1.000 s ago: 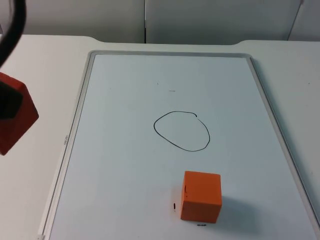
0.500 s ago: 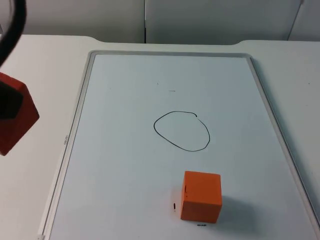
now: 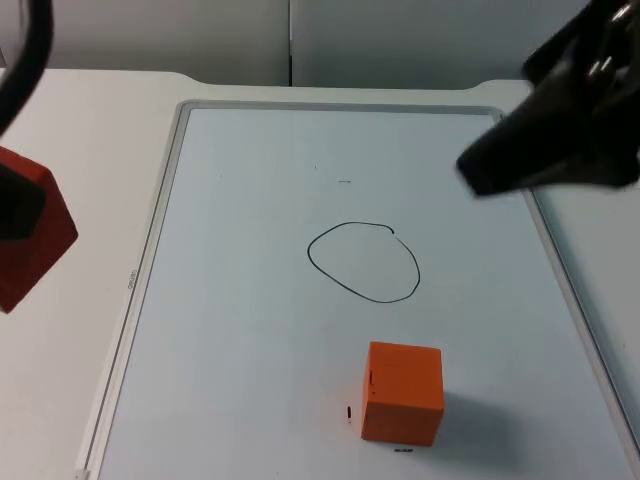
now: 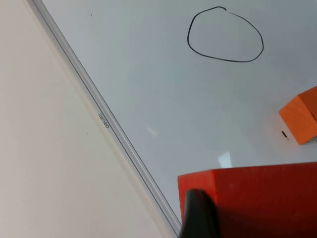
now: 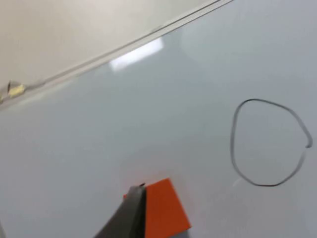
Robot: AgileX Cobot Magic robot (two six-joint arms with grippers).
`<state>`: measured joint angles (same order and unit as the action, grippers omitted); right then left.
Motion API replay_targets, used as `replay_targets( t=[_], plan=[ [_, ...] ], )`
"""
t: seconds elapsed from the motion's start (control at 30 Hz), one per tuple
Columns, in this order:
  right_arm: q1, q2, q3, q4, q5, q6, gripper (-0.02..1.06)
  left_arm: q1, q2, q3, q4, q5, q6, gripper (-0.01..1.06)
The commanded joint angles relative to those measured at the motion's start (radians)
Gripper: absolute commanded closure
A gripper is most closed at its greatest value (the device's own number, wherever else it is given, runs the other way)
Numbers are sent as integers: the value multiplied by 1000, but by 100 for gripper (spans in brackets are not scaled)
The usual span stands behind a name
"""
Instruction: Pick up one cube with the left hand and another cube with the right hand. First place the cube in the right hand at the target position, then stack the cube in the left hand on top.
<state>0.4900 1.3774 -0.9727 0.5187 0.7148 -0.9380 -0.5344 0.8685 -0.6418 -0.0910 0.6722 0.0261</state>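
Note:
My left gripper [image 3: 18, 208] is shut on a red cube [image 3: 35, 240] and holds it above the bare table, left of the whiteboard. The left wrist view has the red cube [image 4: 252, 198] up close with a black fingertip [image 4: 198, 218] against its face. An orange cube [image 3: 402, 392] rests on the whiteboard, just in front of a hand-drawn black circle [image 3: 363, 261]. My right gripper [image 3: 492, 168] hangs over the board's far right side, well clear of the orange cube [image 5: 161, 208]. The circle [image 5: 270, 144] has nothing inside it.
The whiteboard's metal frame [image 3: 158, 210] stands slightly proud of the white table [image 3: 90, 140]. A grey partition wall [image 3: 300, 40] closes the far side. The orange cube [image 4: 302, 121] and circle [image 4: 225, 33] also lie ahead of the left wrist camera.
The right arm has swung in from the upper right and now hangs over the board's right side. The left gripper with the red cube and the orange cube have stayed put.

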Motion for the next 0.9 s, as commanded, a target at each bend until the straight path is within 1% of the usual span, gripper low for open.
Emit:
replay_targets(
  t=[0.0,0.03,0.07,0.13,0.2,0.3,0.43,0.57,0.63,0.87],
  plan=[
    [88,54,-7,-95,-11,-11,5,-8,-7,4,-7,-8,0,86],
    [125,84,-7,-111,-8,-5,5,-8,-7,4,-5,-8,0,86],
    [125,84,-7,-111,-8,-5,5,-8,-7,4,-5,-8,0,86],
    [176,135,-7,-130,-8,-2,5,-8,-7,4,-5,-8,0,86],
    [208,187,-7,-145,-10,-2,5,-8,-7,4,-5,-8,0,86],
    [220,235,-7,-158,-10,23,5,-8,-7,4,-5,-6,0,86],
    [220,291,-7,-163,-16,21,5,-8,-7,4,-5,-6,0,86],
    [220,356,-7,-215,-29,23,5,-8,-7,4,-5,-6,0,86],
    [220,376,-7,-227,-43,23,5,-8,-7,4,-5,-6,0,86],
    [220,460,-7,-229,-87,23,5,-8,-7,4,-5,-6,0,86]
  ],
)
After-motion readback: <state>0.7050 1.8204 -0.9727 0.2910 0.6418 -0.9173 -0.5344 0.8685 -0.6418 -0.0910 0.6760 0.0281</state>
